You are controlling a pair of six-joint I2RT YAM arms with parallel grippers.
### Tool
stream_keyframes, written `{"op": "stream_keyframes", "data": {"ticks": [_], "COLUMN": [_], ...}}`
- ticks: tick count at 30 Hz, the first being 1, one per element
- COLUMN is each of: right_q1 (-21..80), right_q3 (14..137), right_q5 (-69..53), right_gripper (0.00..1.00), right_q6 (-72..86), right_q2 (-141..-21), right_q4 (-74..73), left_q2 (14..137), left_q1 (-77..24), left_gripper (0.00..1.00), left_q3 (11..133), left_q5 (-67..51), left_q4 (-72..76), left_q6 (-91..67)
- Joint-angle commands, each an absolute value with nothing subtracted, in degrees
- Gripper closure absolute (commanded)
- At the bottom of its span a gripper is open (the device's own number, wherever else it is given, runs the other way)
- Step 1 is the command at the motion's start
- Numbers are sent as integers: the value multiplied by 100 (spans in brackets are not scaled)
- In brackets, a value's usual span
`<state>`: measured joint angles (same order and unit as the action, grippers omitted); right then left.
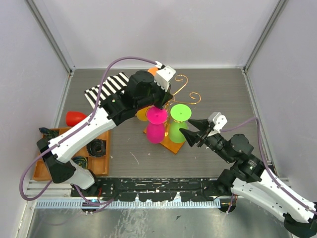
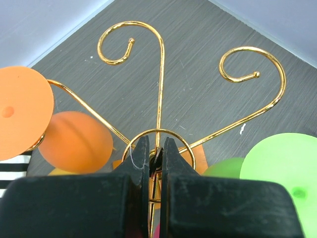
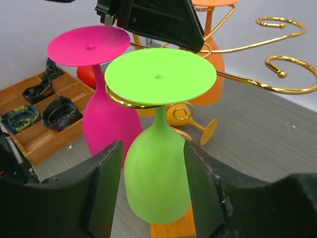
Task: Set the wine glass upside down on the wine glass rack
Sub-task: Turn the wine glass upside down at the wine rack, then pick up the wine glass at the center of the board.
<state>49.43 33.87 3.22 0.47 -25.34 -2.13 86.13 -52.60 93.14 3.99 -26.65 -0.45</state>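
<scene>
The gold wire wine glass rack (image 1: 184,87) stands mid-table on its wooden base (image 1: 171,144). A green wine glass (image 1: 179,128) hangs upside down from one curled arm, with a pink one (image 1: 155,130) beside it and an orange one (image 2: 74,141) behind. My left gripper (image 1: 162,101) is above the rack's centre, its fingers (image 2: 141,158) closed on the top of the central post (image 2: 159,99). My right gripper (image 3: 151,178) is open with the green glass's bowl (image 3: 158,168) between its fingers and small gaps on both sides. The pink glass (image 3: 101,129) hangs just left.
A yellow glass (image 3: 198,124) lies on its side behind the green one. A compartmented wooden tray (image 1: 101,163) sits front left, a red glass (image 1: 75,118) beside it, and a striped cloth (image 1: 106,87) lies at back left. Two curled rack arms (image 2: 247,64) hold nothing.
</scene>
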Motion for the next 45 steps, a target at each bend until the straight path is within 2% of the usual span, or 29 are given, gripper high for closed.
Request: {"op": "stream_keyframes", "data": {"ticks": [1, 12, 19, 21, 30, 34, 38, 45], "right_q1": [4957, 4953, 4962, 4957, 4955, 4959, 4957, 4957], "right_q3": [3955, 3914, 3855, 3866, 3945, 3978, 4077, 4128], "right_q5": [230, 316, 753, 810, 1845, 2279, 2408, 2414], "right_gripper": [41, 37, 35, 28, 25, 24, 24, 24], "right_q6": [228, 301, 376, 412, 1278, 1765, 2025, 2331], "right_q2": [-2276, -1547, -1481, -1469, -1598, -1764, -1976, -2128], "right_q4": [-1101, -1620, -1863, -1910, -2184, -2322, -2479, -2566], "left_q2": [8798, 8863, 8894, 8839, 7660, 6797, 6303, 6204], "left_q1": [-5221, -5221, -5221, -5221, -4944, -4416, -3416, -1552], "left_gripper": [95, 66, 60, 59, 50, 47, 46, 40], "left_q3": [9768, 10397, 10986, 11144, 10504, 9803, 9145, 7759], "left_q5": [704, 689, 448, 439, 1698, 2048, 1846, -5], "left_q4": [-3203, -3341, -3592, -3669, -3409, -3245, -3441, -3213], "left_q6": [23, -210, -364, -365, -373, -784, -1443, -2680]}}
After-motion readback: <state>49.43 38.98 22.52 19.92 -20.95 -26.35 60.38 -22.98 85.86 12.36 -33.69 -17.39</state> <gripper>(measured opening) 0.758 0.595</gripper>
